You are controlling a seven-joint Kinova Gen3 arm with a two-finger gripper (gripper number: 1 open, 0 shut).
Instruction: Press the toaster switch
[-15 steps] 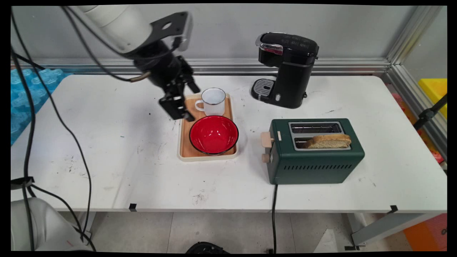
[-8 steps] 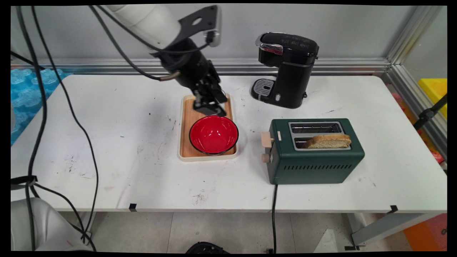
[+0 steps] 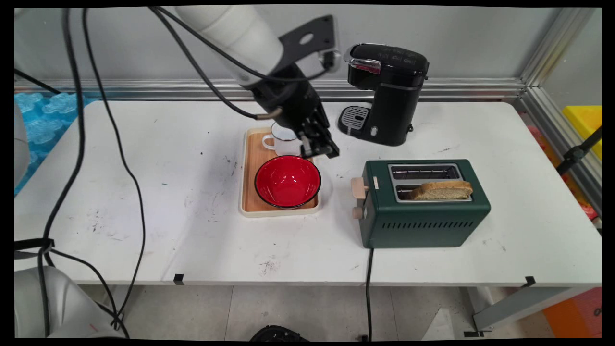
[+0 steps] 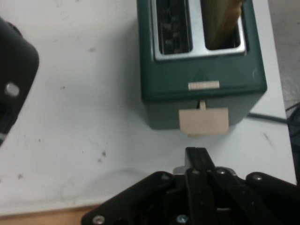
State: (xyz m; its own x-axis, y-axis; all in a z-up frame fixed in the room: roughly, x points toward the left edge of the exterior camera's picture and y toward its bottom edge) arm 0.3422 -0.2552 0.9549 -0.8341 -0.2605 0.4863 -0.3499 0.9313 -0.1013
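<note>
The black two-finger gripper (image 3: 321,146) is seen above the wooden tray's (image 3: 252,168) far right corner, its fingers pressed together on nothing. The white enamel mug (image 3: 280,142) lies just at its nine o'clock, the green two-slot toaster (image 4: 199,65) at four o'clock.

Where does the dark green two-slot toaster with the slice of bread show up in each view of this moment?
Main view: the dark green two-slot toaster stands right of centre on the white table, with its beige lever toward the wooden tray.
Hand view: it fills the upper middle, its lever end facing the camera, just beyond the shut pincer.
Shared landmark: the beige toaster lever.
</note>
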